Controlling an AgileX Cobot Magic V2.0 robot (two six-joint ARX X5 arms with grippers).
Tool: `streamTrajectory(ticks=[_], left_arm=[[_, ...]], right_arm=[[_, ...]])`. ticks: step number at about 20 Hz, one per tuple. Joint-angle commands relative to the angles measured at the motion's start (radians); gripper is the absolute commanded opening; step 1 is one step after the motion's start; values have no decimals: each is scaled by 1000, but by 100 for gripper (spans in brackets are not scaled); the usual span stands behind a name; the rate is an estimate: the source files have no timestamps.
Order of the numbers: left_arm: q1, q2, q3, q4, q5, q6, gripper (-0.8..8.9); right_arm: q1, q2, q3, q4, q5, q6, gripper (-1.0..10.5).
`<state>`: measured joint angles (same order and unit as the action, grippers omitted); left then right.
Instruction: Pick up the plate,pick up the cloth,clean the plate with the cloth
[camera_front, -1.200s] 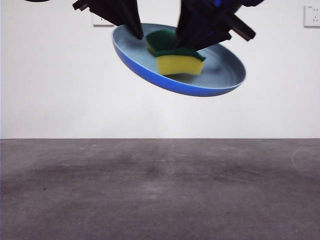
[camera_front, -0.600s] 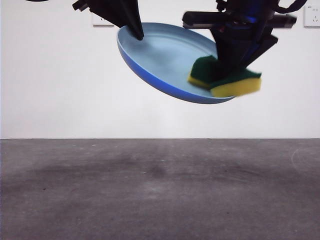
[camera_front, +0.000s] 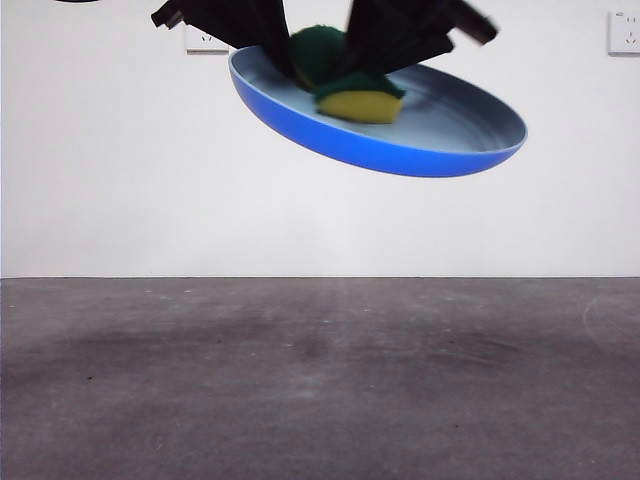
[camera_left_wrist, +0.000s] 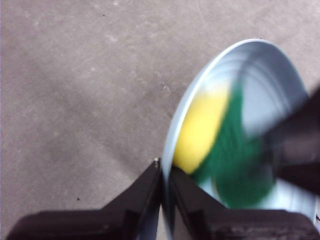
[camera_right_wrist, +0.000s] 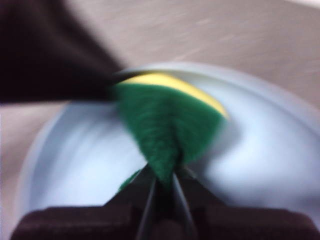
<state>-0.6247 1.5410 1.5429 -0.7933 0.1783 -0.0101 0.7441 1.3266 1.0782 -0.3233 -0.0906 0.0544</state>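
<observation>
Left gripper (camera_left_wrist: 165, 172) clamps the plate (camera_front: 420, 155) rim aloft, right gripper (camera_right_wrist: 162, 182) pinches the sponge (camera_front: 350, 85) inside it: press lightly, sweep wide, hold steady.

left gripper (camera_left_wrist: 164, 182): black, tapered jaws | right gripper (camera_right_wrist: 162, 187): black (blurred)

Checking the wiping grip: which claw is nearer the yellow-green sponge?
Right. The right claw is shut on the yellow-green sponge; the left claw grips the light-blue round plastic plate at its rim beside it.
</observation>
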Motion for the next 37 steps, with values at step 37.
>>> streamTrajectory(ticks=[37], left_arm=[[328, 24, -183, 140, -64, 101, -8]], right_arm=[[2, -288, -11, -183, 291, -19, -16]])
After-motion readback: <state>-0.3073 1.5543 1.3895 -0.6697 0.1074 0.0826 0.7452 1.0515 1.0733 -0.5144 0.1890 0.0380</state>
